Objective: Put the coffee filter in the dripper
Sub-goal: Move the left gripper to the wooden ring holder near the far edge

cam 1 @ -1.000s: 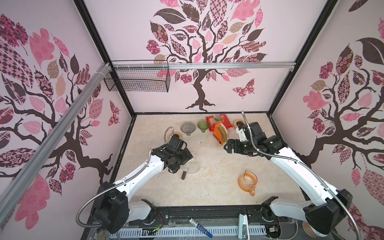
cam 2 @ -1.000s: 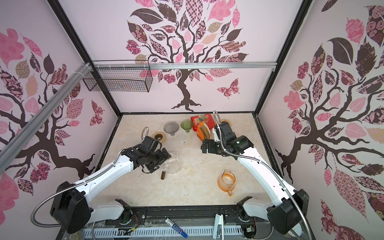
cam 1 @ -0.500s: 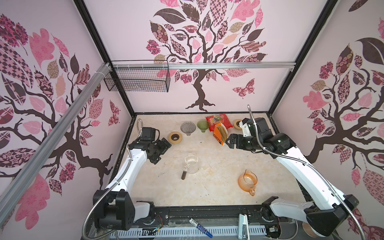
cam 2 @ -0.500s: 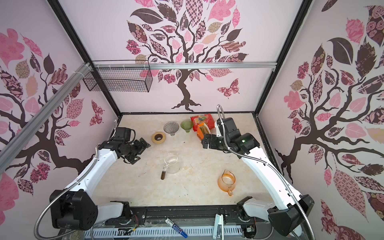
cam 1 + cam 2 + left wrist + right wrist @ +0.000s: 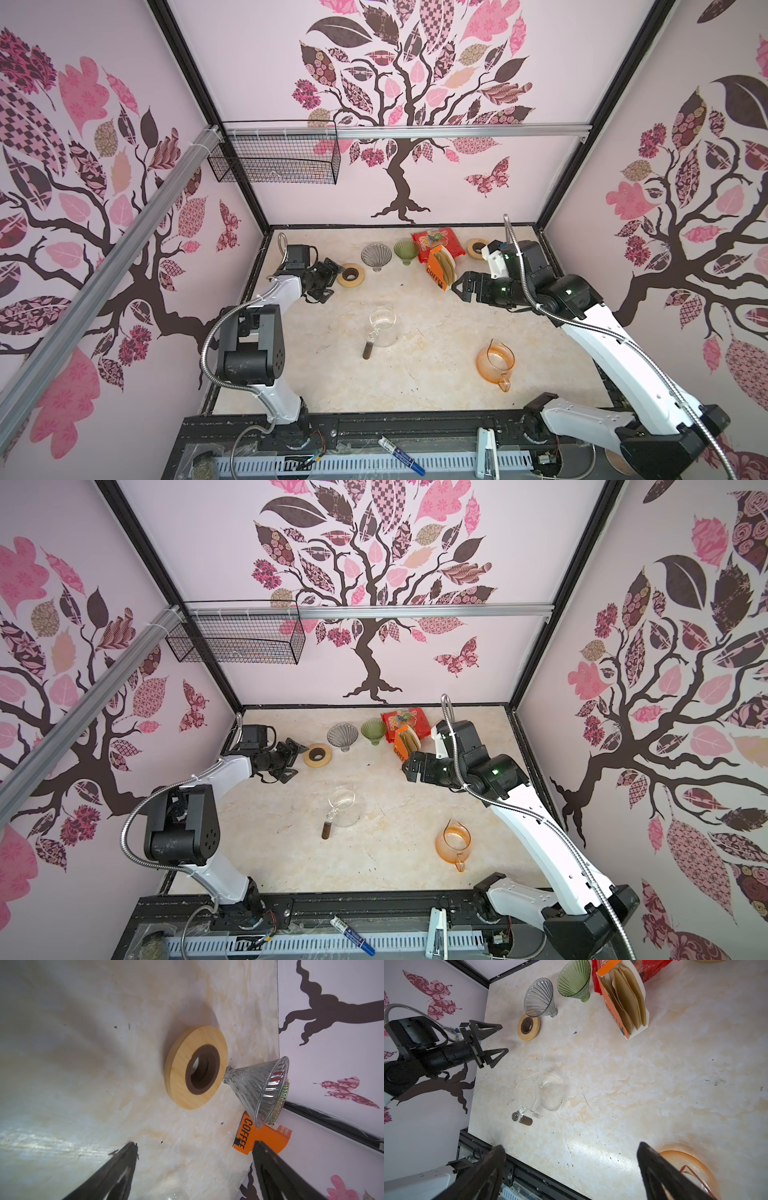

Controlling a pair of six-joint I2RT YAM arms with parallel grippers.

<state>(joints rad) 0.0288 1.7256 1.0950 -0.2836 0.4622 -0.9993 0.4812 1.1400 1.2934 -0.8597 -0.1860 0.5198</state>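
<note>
**Both grippers empty, filters upright in their box at the far side**

The pale marble table [image 5: 436, 386] carries everything. The right arm [image 5: 602, 332] rises from the near right corner and reaches far and leftward. Its right gripper [image 5: 459, 287] is raised over the table and points left, with the jaws wide apart and nothing between them. The left arm [image 5: 282, 291] is folded at the left edge, with its elbow high on the near side and its wrist stretched toward the far left. The left gripper [image 5: 334, 281] points right, its jaws also apart and empty.

A clear glass carafe [image 5: 382, 328] with a dark handle stands mid-table, and an orange pitcher [image 5: 494, 360] stands near right. On the far side, right of centre, is the orange filter box [image 5: 436, 272] marked COFFEE, just left of the right gripper's fingertips. The right wrist view shows the box outside those jaws. The clear dripper [image 5: 376, 254] and the green dripper [image 5: 406, 249] stand left of the box, side by side with their mouths up.

A wooden ring [image 5: 351, 275] lies flat just right of the left gripper, between it and the clear dripper. The brown coffee filters [image 5: 448, 266] stand on edge inside the filter box, near the right gripper and well apart from the left one
</note>
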